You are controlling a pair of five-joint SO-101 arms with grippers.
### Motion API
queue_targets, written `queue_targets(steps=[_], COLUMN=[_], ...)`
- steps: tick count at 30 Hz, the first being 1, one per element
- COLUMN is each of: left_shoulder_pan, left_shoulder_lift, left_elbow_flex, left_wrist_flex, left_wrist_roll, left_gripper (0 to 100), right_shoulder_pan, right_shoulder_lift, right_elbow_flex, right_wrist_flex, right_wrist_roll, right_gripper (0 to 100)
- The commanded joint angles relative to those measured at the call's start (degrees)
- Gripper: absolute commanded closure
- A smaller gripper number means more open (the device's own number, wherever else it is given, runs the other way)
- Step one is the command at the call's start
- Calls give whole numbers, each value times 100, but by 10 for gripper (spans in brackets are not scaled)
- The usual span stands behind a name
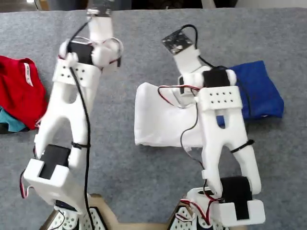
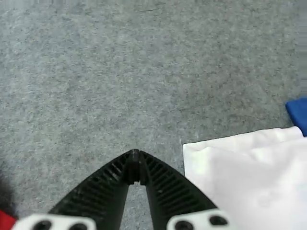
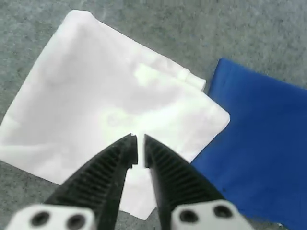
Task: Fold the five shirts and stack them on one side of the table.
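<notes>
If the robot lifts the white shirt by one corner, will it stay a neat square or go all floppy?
Probably floppy: the white shirt is thin folded cloth, so its layers would likely sag and open. It looks light to lift. Pushed, it might bunch up on the fuzzy grey table cover rather than slide.

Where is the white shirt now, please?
In the high view the white shirt lies mid-table, partly under the right arm, with the blue shirt next to it on the right side.

Prob. robotics lab, grey felt table (image 1: pixel 144 43), 2 white arms (image 1: pixel 64 112)
</notes>
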Motion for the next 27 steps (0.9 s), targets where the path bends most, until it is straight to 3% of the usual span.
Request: queue_targets(steps=[1, 4, 7, 10, 12, 18, 23, 27], left_shoulder_pan=[-75, 101, 488, 945, 1279, 2000, 1833, 1288], left_shoulder_lift=[-62, -35, -18, -18, -18, 105, 809, 1688], left_elbow_flex=[-57, 75, 198, 391, 620, 1657, 1851, 1640], left_wrist_flex=[18, 18, 9, -220, -431, -1336, -2040, -2541], left_wrist_roll=[62, 62, 53, -70, -237, -396, -387, -360], left_gripper=[972, 972, 972, 972, 972, 972, 972, 972], right_shoulder_pan=[167, 334, 563, 1336, 2022, 3393, 3490, 3490], right_shoulder_lift=[-198, -242, -251, -251, -251, -418, -435, -435], right_elbow_flex=[-84, -84, -233, -400, -418, -409, -22, 576], right_wrist_flex=[44, 114, 536, 888, 985, 976, 809, 492], right_wrist_roll=[-149, 132, 229, 88, 88, 492, 659, 651], right_gripper=[746, 654, 756, 998, 950, 984, 984, 984])
